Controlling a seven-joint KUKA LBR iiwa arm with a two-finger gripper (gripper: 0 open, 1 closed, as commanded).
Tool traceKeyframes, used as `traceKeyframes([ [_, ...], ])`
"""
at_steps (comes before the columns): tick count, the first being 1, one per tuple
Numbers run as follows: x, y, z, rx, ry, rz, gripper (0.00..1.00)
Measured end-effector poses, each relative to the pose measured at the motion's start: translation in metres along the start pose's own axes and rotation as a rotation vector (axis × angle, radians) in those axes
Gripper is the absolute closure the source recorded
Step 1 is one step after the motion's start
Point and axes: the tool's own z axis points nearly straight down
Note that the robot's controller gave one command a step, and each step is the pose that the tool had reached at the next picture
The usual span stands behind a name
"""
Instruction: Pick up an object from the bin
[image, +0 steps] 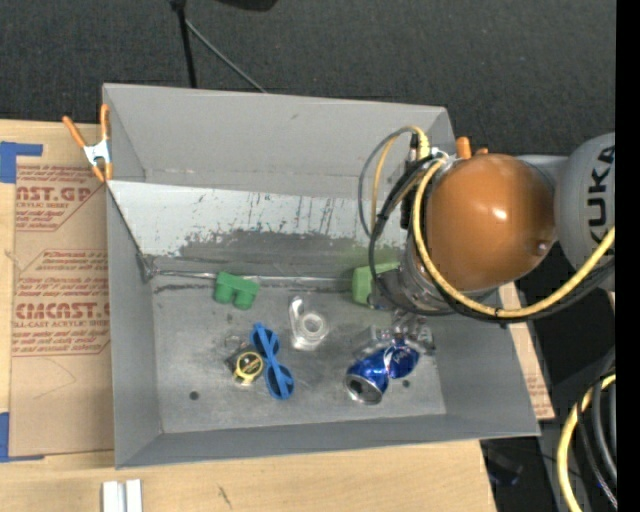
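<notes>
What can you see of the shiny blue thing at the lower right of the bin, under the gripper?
The blue can looks like a small crushed can of shiny metal, deep blue with silver glints, badly dented. It lies on its side on the bin floor, at the lower right, its round end turned toward the lower left. The gripper is right above its upper end; whether they touch I cannot tell. Clear crumpled plastic touches its upper side.

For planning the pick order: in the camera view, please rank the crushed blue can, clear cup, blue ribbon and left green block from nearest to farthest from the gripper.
1. crushed blue can, at the gripper, front right.
2. clear cup, centre.
3. blue ribbon, front centre-left.
4. left green block, back wall.
</notes>
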Motion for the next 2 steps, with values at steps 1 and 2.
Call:
traceKeyframes([
  [1,-0.015,-0.004,-0.152,0.003,-0.001,-0.003,1.0],
  [2,0.014,0.002,-0.097,-0.008,0.002,0.463,1.0],
])
